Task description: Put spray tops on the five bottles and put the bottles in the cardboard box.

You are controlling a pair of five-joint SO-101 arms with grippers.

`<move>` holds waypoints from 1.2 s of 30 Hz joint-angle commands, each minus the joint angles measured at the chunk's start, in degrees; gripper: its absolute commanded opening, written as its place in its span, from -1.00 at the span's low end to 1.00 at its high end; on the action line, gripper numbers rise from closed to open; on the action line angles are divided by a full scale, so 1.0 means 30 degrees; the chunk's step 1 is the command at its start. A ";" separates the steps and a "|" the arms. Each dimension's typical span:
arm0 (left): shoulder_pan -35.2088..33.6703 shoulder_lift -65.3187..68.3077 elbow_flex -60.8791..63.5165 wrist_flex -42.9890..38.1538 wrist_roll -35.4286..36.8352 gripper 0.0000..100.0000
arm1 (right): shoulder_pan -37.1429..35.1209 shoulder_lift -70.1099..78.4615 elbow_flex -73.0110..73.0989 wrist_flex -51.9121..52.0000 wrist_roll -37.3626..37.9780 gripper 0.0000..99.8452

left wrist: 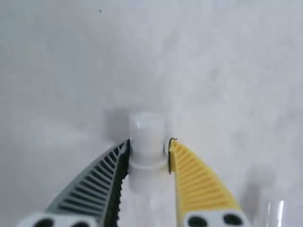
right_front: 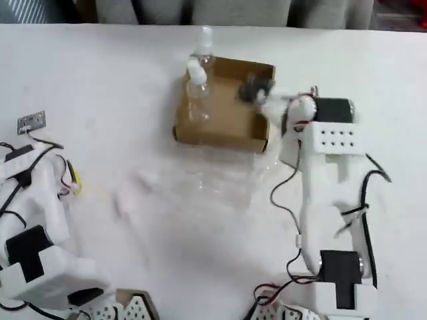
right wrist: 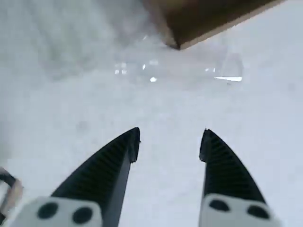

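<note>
1. Left gripper (left wrist: 147, 150) clamped on a white spray top (left wrist: 147, 126), above the table (left wrist: 213, 56).
2. Right gripper (right wrist: 169, 139) open, holding nothing, near a cardboard box (right wrist: 208, 19) corner.
3. Capped bottle (right_front: 198, 83) upright at the box's left edge; clear bottles (right_front: 220, 175) lie just in front.

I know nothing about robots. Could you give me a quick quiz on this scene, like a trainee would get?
1. True or false: the left gripper is shut on a white spray top.
2. The right gripper is: A open and empty; B shut on a cup; C shut on a spoon.
3. Fill in: an upright bottle with a white top stands at the edge of the cardboard ____.
Key: 1 true; 2 A; 3 box.
</note>
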 commanded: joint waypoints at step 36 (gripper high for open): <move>0.0542 0.0044 -0.0879 0.0059 -0.0674 -0.94 | 0.0601 1.2117 -0.5656 -0.6403 1.0139 -0.47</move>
